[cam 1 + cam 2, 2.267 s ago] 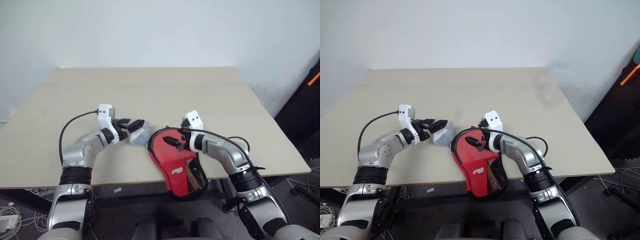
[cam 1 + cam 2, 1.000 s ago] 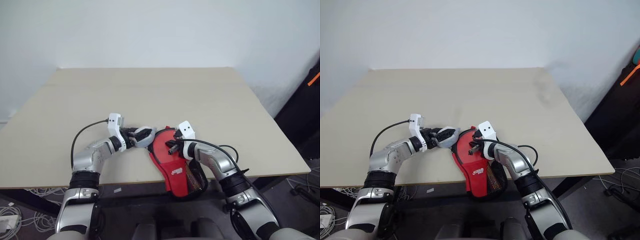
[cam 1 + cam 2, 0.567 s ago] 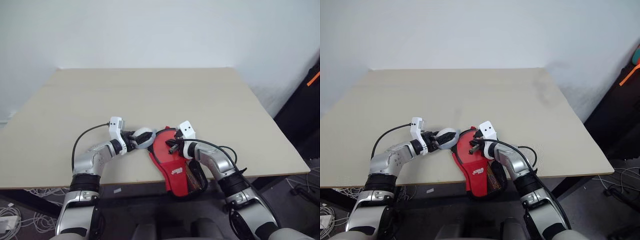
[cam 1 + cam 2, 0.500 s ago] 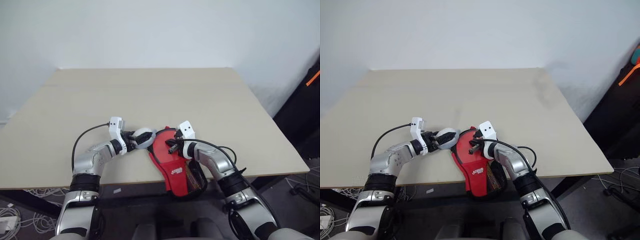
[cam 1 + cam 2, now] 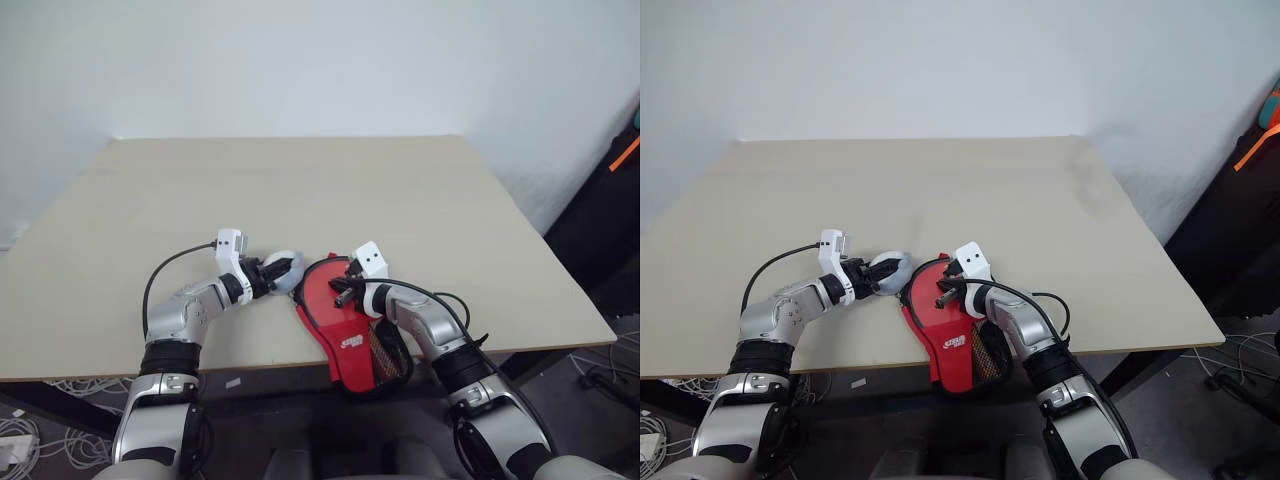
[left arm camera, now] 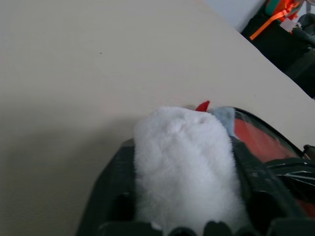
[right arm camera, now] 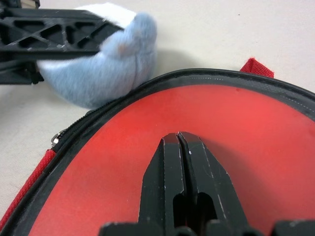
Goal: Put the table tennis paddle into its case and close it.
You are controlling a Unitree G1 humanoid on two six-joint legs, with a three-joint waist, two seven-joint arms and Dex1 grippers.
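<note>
The case (image 5: 350, 320) is seen at the near edge of the table (image 5: 300, 180), round end on the top, narrow handle end with mesh pocket hung over the edge toward the robot. Long axis is read as near-to-far, tilted slightly left at the far end.

The right hand (image 7: 179, 142) is pressed shut, fingers together, nothing between them, and is laid over a red face inside the black zip rim. Whether that red is the paddle's rubber or the case's own flap cannot be told. No wooden handle can be made out, so the paddle is judged to be inside, or hidden.

The left hand (image 5: 275, 270) is closed on a pale bluish-white fluffy lump (image 6: 184, 162), partly narrowed around it. The lump is held just beside the case's round end, on its left, at or nearly touching the rim in the right wrist view.

Key relation: the zip rim runs round the head of the case directly under and ahead of the right hand. A small metal zip piece (image 7: 57, 138) is seen on the rim's left side, near the lump, so it sits between the two hands. The left is occupied; the right is judged the freer one.

How far the zip is closed cannot be read. The case's lower end hangs over the table edge in plain view, left of the right arm.
</note>
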